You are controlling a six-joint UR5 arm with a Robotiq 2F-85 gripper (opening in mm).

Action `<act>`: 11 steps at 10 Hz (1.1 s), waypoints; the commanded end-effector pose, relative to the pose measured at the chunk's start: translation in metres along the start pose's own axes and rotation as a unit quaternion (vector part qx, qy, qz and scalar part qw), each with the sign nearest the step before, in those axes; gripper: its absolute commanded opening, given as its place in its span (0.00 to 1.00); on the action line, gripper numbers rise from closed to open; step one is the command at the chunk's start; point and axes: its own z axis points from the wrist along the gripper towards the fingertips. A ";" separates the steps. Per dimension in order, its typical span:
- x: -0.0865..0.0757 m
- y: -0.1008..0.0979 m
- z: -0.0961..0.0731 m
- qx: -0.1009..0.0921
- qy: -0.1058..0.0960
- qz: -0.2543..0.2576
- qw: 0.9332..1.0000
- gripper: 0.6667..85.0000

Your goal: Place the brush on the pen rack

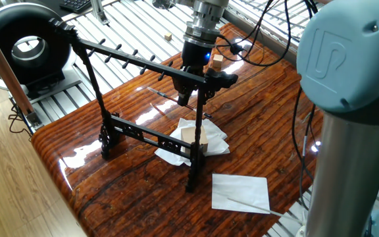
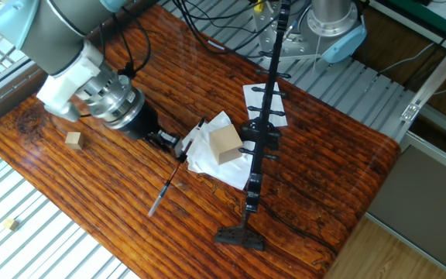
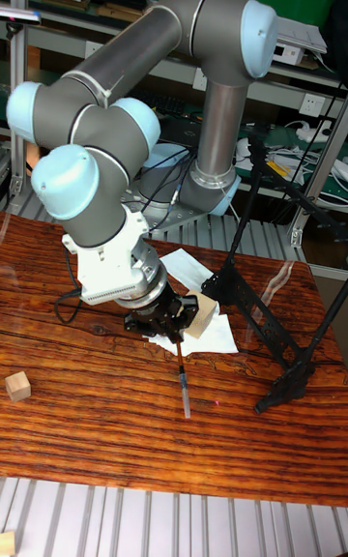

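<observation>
My gripper (image 2: 175, 147) is shut on the brush (image 2: 165, 188), a thin dark stick that slants down from the fingers toward the table's near edge. The tall fixed view shows the brush (image 3: 183, 378) hanging below the gripper (image 3: 174, 333), its lower end close to the wood. In one fixed view the gripper (image 1: 184, 101) sits just behind the pen rack (image 1: 130, 60), level with its peg-lined top bar. The pen rack (image 2: 265, 116) stands upright to the right of the gripper, apart from the brush.
A wooden block (image 2: 224, 143) rests on crumpled white paper (image 2: 207, 159) between gripper and rack. A small wooden cube (image 2: 73, 139) lies at the left. A flat white sheet (image 1: 240, 192) lies bare. Cables (image 1: 262, 52) trail behind the arm.
</observation>
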 end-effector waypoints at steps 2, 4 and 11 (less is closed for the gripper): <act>0.012 0.019 -0.002 -0.043 0.035 0.047 0.997 0.01; 0.011 0.022 0.001 -0.051 0.045 0.055 0.996 0.01; 0.015 0.040 0.002 -0.087 0.071 0.081 0.990 0.01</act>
